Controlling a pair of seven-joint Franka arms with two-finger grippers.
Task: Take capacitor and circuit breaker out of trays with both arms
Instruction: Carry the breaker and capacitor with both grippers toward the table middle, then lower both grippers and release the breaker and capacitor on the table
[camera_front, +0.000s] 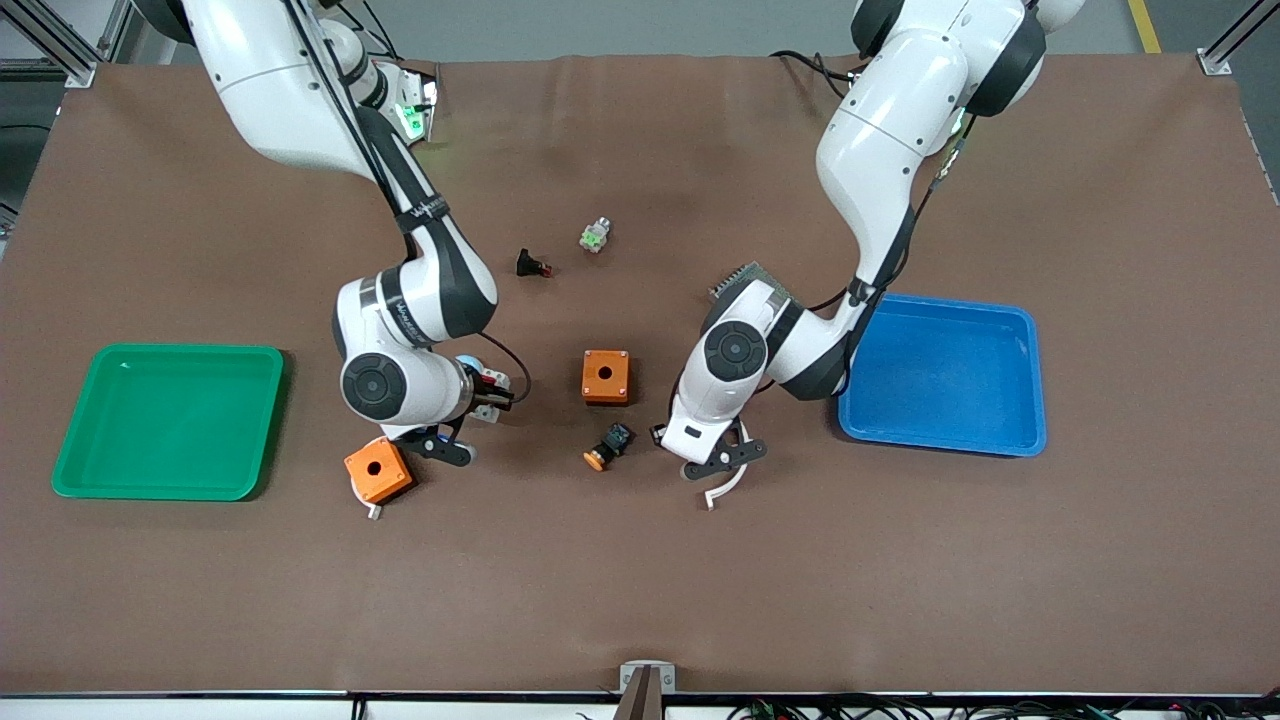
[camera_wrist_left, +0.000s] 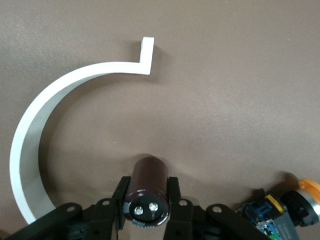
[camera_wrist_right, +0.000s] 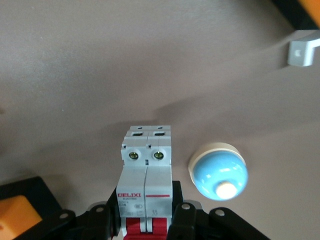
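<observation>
My left gripper (camera_wrist_left: 147, 191) is shut on the capacitor (camera_wrist_left: 148, 187), a dark stubby cylinder with two pale terminals on its end, held low over the brown table. In the front view this gripper (camera_front: 662, 436) is between the orange-capped switch and the blue tray. My right gripper (camera_wrist_right: 146, 207) is shut on the breaker (camera_wrist_right: 147, 160), a white-grey block with red switches at the gripped end. In the front view the breaker (camera_front: 490, 388) is held close over the table, beside a blue dome (camera_wrist_right: 218, 172).
A green tray (camera_front: 170, 350) lies at the right arm's end, a blue tray (camera_front: 940, 302) at the left arm's. Two orange boxes (camera_front: 605, 375) (camera_front: 378, 468), an orange-capped switch (camera_front: 610, 445), a curved white strip (camera_wrist_left: 30, 150), a red-tipped button (camera_front: 532, 265) and a green-white part (camera_front: 595, 236) lie between.
</observation>
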